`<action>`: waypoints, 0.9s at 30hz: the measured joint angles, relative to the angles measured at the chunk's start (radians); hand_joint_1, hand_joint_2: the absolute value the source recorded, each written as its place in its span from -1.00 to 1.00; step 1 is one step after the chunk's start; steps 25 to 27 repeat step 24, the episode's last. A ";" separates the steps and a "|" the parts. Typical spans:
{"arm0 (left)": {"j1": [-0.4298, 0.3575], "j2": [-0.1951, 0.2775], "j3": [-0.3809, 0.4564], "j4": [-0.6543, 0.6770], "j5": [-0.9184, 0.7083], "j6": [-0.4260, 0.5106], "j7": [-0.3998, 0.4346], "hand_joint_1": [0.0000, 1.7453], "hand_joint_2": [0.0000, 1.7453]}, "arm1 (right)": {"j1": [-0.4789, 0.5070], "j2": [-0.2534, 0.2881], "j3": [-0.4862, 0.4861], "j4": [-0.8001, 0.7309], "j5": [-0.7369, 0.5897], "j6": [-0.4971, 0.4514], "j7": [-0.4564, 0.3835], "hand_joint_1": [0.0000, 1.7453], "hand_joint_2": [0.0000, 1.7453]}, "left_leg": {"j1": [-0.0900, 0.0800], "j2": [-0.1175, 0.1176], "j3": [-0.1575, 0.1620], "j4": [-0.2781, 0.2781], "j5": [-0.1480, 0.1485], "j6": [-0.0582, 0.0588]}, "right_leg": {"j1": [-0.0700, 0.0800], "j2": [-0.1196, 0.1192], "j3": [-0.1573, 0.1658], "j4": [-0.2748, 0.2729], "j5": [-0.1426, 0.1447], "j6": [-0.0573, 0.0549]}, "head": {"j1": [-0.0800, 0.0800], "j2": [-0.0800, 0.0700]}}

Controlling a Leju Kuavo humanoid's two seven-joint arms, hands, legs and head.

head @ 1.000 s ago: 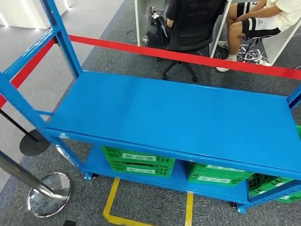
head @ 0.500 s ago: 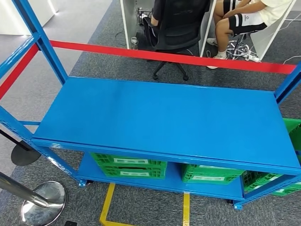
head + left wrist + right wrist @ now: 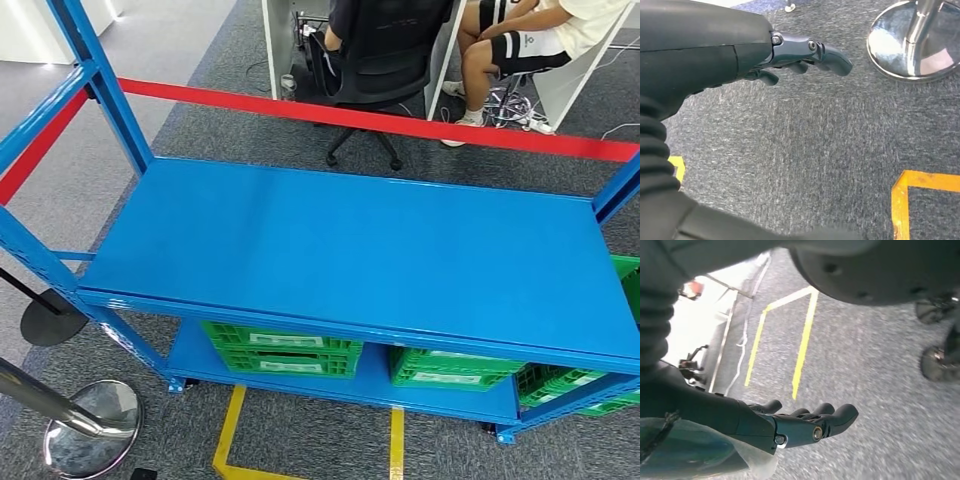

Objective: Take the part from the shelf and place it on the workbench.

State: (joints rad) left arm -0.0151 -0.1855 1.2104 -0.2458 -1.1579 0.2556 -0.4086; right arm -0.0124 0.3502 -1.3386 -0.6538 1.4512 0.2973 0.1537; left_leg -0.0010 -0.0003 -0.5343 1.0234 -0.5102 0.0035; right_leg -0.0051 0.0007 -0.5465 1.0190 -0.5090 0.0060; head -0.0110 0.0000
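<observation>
Both arms hang low beside the robot. The left hand (image 3: 798, 52) is released, fingers stretched out over grey carpet w/ nothing in them. The right hand (image 3: 802, 425) also has straight fingers, but a filmy blue-green thing (image 3: 696, 455) lies against its underside; can't tell if that's held or what it is.

The part itself: can't pick it out. The top board of the blue shelf (image 3: 362, 250) is bare across the middle of the frame, so my guess is it sits in one of the green crates (image 3: 283, 350) on the lower level, lower centre (contents hidden under the board).

Risks, as I judge them:
- Reaching low means going in under the top board; an arm could knock its front edge.
- The chrome post base (image 3: 90, 425) stands at lower left, near the left side, so a step or arm swing that way could clip it.
- Picking blind from a crate could fetch the wrong item or nothing.

Around: red tape (image 3: 377, 120) runs behind the shelf along the upper frame, yellow floor marking (image 3: 230, 440) at the bottom, two seated people at the top, side by side, one in an office chair. No bench visible.
</observation>
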 joint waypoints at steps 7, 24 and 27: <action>0.015 0.022 -0.104 0.000 0.115 -0.025 0.041 -1.00 1.00 | 0.012 -0.026 0.109 0.008 -0.142 -0.030 0.000 -1.00 1.00 | 0.001 0.000 0.000 0.000 0.000 0.000 | 0.001 0.000 0.000 0.000 0.000 0.001 | 0.000 0.000; 0.053 0.069 -0.390 -0.011 0.396 -0.085 0.138 -1.00 -1.00 | 0.052 -0.103 0.425 0.049 -0.494 -0.101 0.001 -1.00 -1.00 | 0.003 0.000 0.001 0.000 0.001 0.000 | 0.003 0.000 0.000 0.001 0.000 0.000 | 0.000 0.000; 0.053 0.069 -0.390 -0.011 0.396 -0.085 0.138 -1.00 -1.00 | 0.052 -0.103 0.425 0.049 -0.494 -0.101 0.001 -1.00 -1.00 | 0.003 0.000 0.001 0.000 0.001 0.000 | 0.003 0.000 0.000 0.001 0.000 0.000 | 0.000 0.000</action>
